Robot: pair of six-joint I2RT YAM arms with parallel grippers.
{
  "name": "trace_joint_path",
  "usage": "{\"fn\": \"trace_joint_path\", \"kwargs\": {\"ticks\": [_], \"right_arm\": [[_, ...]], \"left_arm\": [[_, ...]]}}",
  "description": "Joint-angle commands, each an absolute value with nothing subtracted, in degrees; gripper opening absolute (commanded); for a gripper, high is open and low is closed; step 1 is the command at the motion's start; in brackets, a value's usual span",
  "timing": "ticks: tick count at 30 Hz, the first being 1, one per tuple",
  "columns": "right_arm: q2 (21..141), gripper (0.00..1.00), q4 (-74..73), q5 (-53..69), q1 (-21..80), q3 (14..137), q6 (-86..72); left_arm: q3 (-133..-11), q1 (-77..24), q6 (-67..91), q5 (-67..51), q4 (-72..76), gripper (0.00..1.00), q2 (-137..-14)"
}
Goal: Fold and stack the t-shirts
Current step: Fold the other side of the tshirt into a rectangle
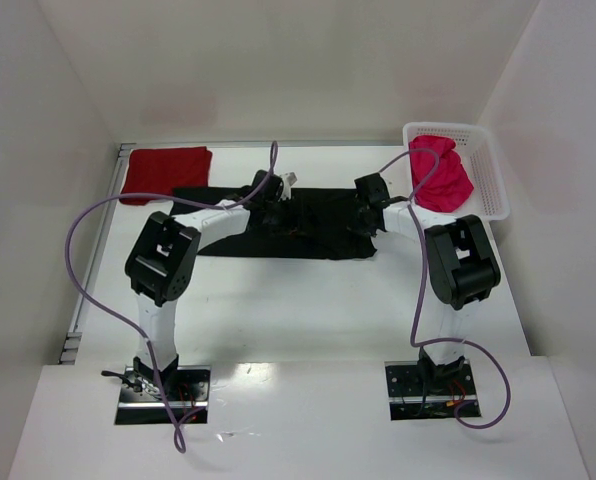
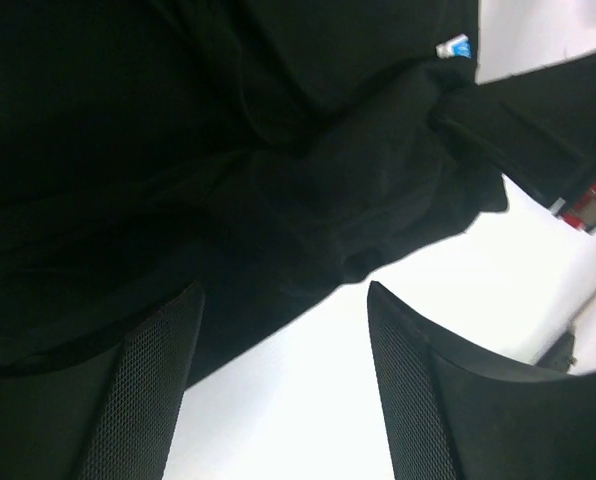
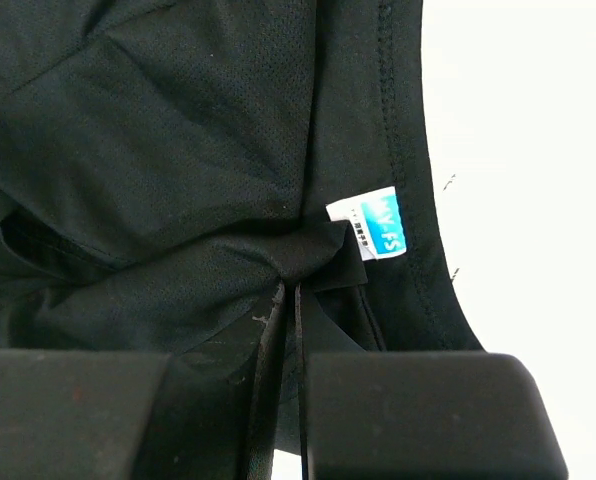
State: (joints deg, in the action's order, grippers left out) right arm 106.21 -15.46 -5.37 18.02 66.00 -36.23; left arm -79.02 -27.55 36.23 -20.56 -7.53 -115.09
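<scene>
black t-shirt (image 3: 178, 150) pinched in right gripper (image 3: 290, 288), left gripper (image 2: 283, 292) spread wide.

So the middle shirt (image 1: 323, 225) lies across the table (image 1: 278, 310), a bit toward the far side. The corner shirt (image 1: 166, 172) sits far left, close up against the middle one's left end. The third shirt (image 1: 440, 178) is in the basket (image 1: 493, 170) at far right (hard by the wall). The left gripper (image 2: 283, 287) is at the middle shirt's near edge and the right gripper (image 3: 290, 340) toward its right end.
</scene>
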Motion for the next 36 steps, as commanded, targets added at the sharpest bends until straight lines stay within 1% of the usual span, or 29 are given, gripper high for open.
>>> {"fn": "trace_joint_path", "kwargs": {"ticks": [1,5,7,10,14,15,18,19,21,22,25,26,27,28,30,35,36], "right_arm": [[103.18,0.11,-13.18,-6.86,17.58,65.65,-35.60],[103.18,0.11,-12.66,-6.86,17.58,65.65,-35.60],[103.18,0.11,-12.66,-6.86,17.58,65.65,-35.60],[102.66,0.11,-12.66,-6.86,17.58,65.13,-35.60],[101.60,0.11,-12.66,-6.86,17.58,64.07,-35.60],[101.60,0.11,-12.66,-6.86,17.58,64.07,-35.60],[101.07,0.11,-12.66,-6.86,17.58,64.07,-35.60],[101.07,0.12,-12.66,-6.86,17.58,63.55,-35.60],[100.55,0.17,-12.66,-6.86,17.58,63.54,-35.60],[100.55,0.24,-13.27,-6.86,17.58,63.54,-35.07],[98.44,0.37,-14.76,-6.86,17.58,63.54,-35.07],[97.83,0.48,-15.46,-6.86,17.58,63.54,-35.07],[96.60,0.54,-15.99,-7.46,17.58,63.02,-35.07],[95.90,0.57,-16.52,-7.47,17.58,63.02,-35.07],[94.06,0.58,-16.52,-7.47,17.05,61.45,-35.07],[94.04,0.58,-17.84,-5.37,17.05,60.29,-35.07],[94.04,0.55,-17.84,-4.84,17.05,59.68,-35.07]], "left_arm": [[-81.29,-27.51,37.71,-17.67,-4.92,0.74,-116.63],[-80.77,-28.12,38.23,-17.05,-4.05,0.71,-116.63],[-80.77,-28.65,38.94,-16.44,-3.52,0.68,-117.25],[-81.29,-29.26,39.55,-16.44,-2.99,0.65,-117.77],[-81.91,-29.79,40.08,-16.44,-2.46,0.59,-118.92],[-81.91,-29.79,40.08,-16.44,-2.46,0.55,-119.44],[-82.44,-29.79,40.61,-15.83,-2.46,0.50,-119.44],[-82.44,-29.79,40.61,-15.82,-1.94,0.47,-119.44],[-82.44,-29.79,40.61,-15.82,-1.93,0.45,-119.44],[-82.44,-29.79,40.61,-15.82,-1.93,0.43,-119.44],[-82.97,-29.79,41.13,-15.82,-1.41,0.42,-119.97],[-82.97,-29.79,41.13,-15.82,-1.41,0.42,-119.97],[-82.97,-29.79,41.13,-15.82,-1.41,0.41,-119.97],[-83.49,-29.79,41.13,-15.82,-1.41,0.41,-119.97],[-84.02,-29.79,41.13,-15.82,-1.41,0.41,-120.49],[-84.02,-29.79,41.13,-16.35,-1.41,0.41,-121.03],[-84.02,-29.79,41.13,-16.35,-1.41,0.41,-121.03]]}}
